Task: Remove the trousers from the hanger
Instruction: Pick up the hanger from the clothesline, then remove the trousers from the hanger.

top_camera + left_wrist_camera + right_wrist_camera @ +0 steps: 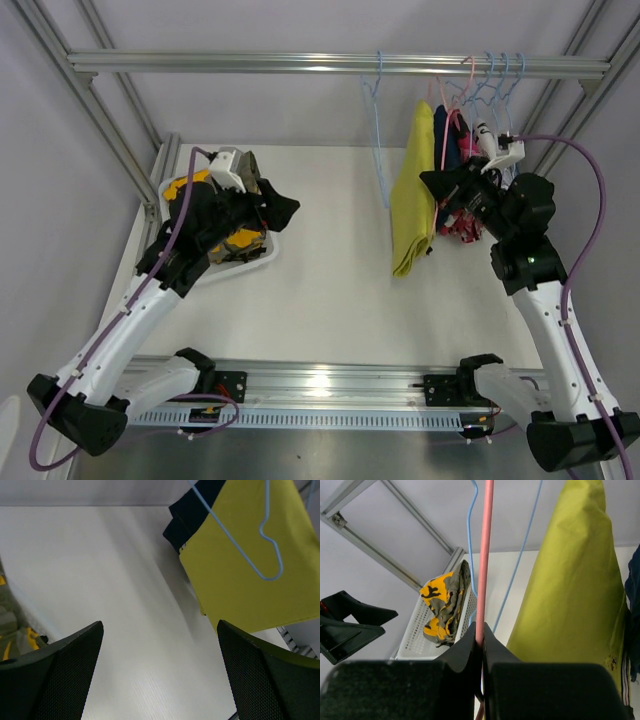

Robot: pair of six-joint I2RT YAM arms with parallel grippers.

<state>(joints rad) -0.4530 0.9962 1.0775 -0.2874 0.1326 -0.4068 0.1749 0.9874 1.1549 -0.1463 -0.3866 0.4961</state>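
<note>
The right gripper (480,630) is squeezed tight on the thin pink hanger (486,555) – the rod sits between its black fingers. The plain yellow cloth trousers (412,200) hang just beside it, under the right end of the silver metal rail (250,62). The left gripper (280,210) is wide open with nothing in it, over the white plastic basket (262,262) at the left edge of the white table (330,260) – the yellow-brown camouflage trousers (442,605) lie inside
</note>
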